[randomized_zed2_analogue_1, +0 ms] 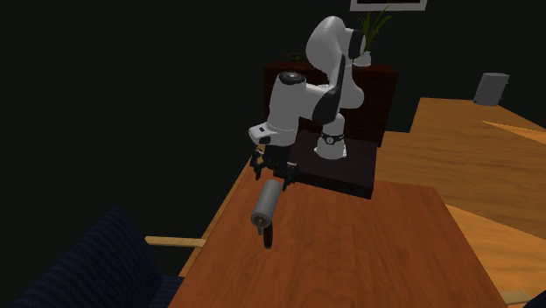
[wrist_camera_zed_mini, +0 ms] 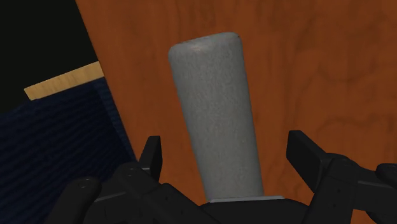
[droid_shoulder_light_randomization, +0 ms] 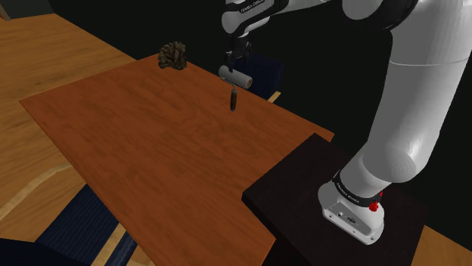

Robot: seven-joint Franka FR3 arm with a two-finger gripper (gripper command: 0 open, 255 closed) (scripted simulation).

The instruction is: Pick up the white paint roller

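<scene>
The paint roller has a pale grey-white cylinder (droid_shoulder_light_randomization: 235, 75) and a dark handle (droid_shoulder_light_randomization: 233, 100) that lies beside it. It rests near the far edge of the brown wooden table (droid_shoulder_light_randomization: 159, 143). My black gripper (droid_shoulder_light_randomization: 237, 60) comes down on it from above and is open over the cylinder. In the second exterior view the roller (randomized_zed2_analogue_1: 265, 203) sits under the gripper (randomized_zed2_analogue_1: 273, 173), its handle (randomized_zed2_analogue_1: 268, 234) lowest. The wrist view has the cylinder (wrist_camera_zed_mini: 216, 114) running out between the two fingers (wrist_camera_zed_mini: 151, 156), with the tabletop beneath it.
A dark, lumpy object (droid_shoulder_light_randomization: 173, 55) lies at the table's far corner. A dark blue upholstered seat (randomized_zed2_analogue_1: 96, 262) stands beside the table edge under the gripper's side. The arm's dark stand (droid_shoulder_light_randomization: 333, 196) adjoins the table. Wooden floor surrounds it, with a black area beyond.
</scene>
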